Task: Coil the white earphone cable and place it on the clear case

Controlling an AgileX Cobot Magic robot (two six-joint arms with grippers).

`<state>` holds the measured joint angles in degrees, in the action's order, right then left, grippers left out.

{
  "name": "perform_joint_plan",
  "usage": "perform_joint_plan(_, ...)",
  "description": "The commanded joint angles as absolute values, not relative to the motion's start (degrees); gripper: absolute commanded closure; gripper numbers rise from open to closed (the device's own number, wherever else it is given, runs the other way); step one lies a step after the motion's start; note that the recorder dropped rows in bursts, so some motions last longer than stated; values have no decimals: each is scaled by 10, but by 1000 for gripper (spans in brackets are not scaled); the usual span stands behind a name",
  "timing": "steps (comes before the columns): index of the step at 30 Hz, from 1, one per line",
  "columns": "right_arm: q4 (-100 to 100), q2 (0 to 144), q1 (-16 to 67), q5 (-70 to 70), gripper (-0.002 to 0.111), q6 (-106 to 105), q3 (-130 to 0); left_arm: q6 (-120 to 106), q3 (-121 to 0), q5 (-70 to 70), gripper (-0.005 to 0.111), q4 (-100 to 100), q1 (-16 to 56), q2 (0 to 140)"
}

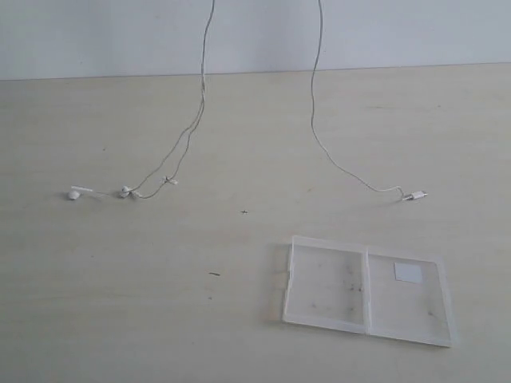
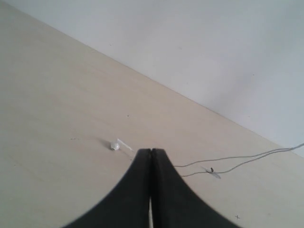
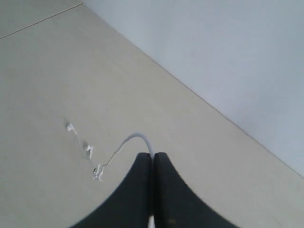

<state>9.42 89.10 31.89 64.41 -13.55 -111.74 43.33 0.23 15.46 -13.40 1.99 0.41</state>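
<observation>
The white earphone cable (image 1: 313, 112) rises off the table in two runs and leaves the top of the exterior view. Its two earbuds (image 1: 73, 194) lie at the left, and its plug (image 1: 415, 195) lies at the right. The clear case (image 1: 327, 289) lies open and flat at the front right, with nothing on it. Neither gripper shows in the exterior view. My right gripper (image 3: 153, 154) is shut on the cable (image 3: 135, 137), which curls from its tips down to the earbuds (image 3: 88, 150). My left gripper (image 2: 151, 151) is shut, with no cable seen between its fingers. One earbud (image 2: 114, 145) lies just beyond it.
The pale tabletop (image 1: 120, 303) ends at a white wall (image 1: 96, 32) behind. A small white sticker (image 1: 407, 273) sits on the case's right panel. A few dark specks (image 1: 244, 212) mark the table.
</observation>
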Motion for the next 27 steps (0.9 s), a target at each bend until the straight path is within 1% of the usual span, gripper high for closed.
perform_joint_plan(1,98,867,319,596,108,-100,-1135,431,0,154,107,-132,20,0)
perform_joint_plan(6,115,853,319,530,108,-98,-1136,431,0,154,107,-132,20,0)
perform_joint_plan(13,84,851,318,587,108,-85,-1150,431,0,154,107,-132,20,0)
perform_joint_plan(16,87,847,309,594,108,-73,-1150,431,0,154,107,-132,20,0)
perform_joint_plan(23,89,839,309,565,108,-61,-1150,431,0,154,107,-132,20,0)
perform_joint_plan(27,89,837,309,601,108,-59,-1153,431,0,154,107,-132,20,0)
